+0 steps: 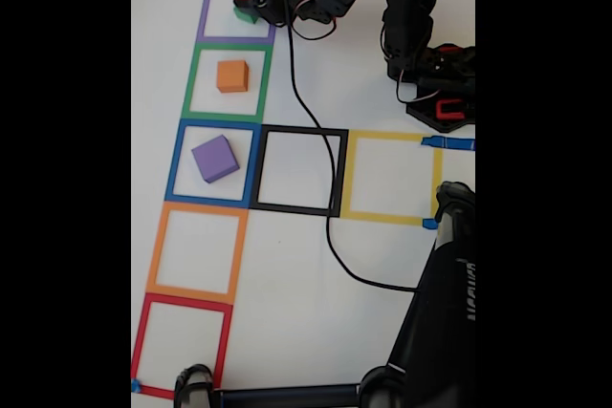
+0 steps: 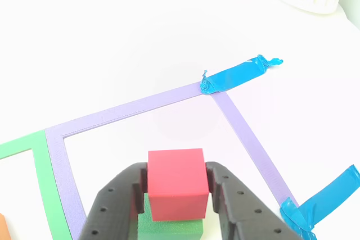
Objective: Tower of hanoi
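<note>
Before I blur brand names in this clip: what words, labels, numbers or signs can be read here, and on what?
Pale lettering runs sideways on the black stand at lower right in the fixed view: too blurred to read.
No text on the red cube in the hand, nor on the green cube, orange cube, purple cube or taped squares.

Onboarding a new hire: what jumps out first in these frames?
The end effector closed on the red cube, right above the green cube, inside the purple tape square at the top of the fixed view. Below it, the orange cube sits in the green square and the purple cube in the blue one.
</note>
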You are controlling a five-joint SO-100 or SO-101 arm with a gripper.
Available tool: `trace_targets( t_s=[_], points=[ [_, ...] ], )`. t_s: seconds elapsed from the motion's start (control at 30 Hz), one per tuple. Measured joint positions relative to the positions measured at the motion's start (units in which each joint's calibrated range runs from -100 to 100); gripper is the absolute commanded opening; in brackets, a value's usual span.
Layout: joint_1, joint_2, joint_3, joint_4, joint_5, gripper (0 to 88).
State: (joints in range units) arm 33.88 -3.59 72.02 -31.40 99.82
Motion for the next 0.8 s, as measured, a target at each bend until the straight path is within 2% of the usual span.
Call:
trace_targets(
  t_s=[0.17, 0.3, 0.8],
  points=[
    [0.0, 0.7, 0.0, -0.6, 0.0, 3.3],
    [-0.6, 1.0, 0.0, -0.9, 0.0, 11.9],
    [-0.6, 1.7, 0.0, -1.3, 0.0, 18.8]
  ],
)
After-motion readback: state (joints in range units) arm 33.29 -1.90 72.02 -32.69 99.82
